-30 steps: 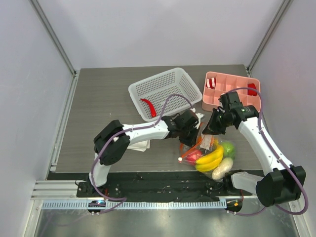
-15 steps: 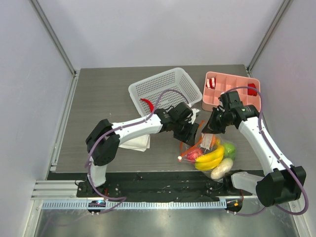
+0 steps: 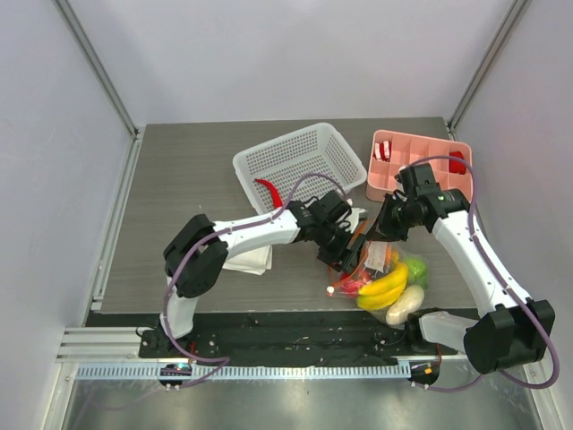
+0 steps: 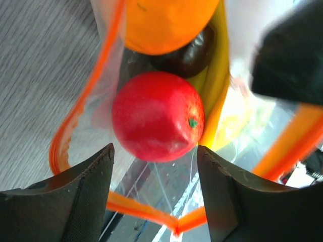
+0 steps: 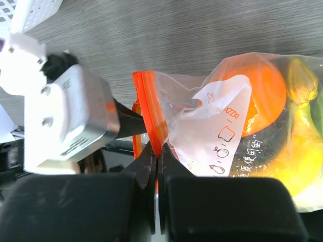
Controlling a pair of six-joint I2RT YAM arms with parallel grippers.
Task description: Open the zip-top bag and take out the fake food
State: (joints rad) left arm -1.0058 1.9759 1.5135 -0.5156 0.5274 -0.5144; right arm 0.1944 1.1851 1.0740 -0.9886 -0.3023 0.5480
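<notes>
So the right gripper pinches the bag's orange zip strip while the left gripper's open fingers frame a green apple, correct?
No: the left wrist view shows a red apple between the left gripper's open fingers. The right gripper does pinch the zip-top bag's strip.

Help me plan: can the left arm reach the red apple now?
Probably yes: the left end effector is open at the zip-top bag's mouth, red apple straight ahead; right end effector pinches the zip strip.

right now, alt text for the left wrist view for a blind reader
A red apple fills the middle, seen through the open mouth of a clear bag with an orange zip strip. Behind it lie an orange, a dark piece and a banana; the open left jaws frame the bottom.
</notes>
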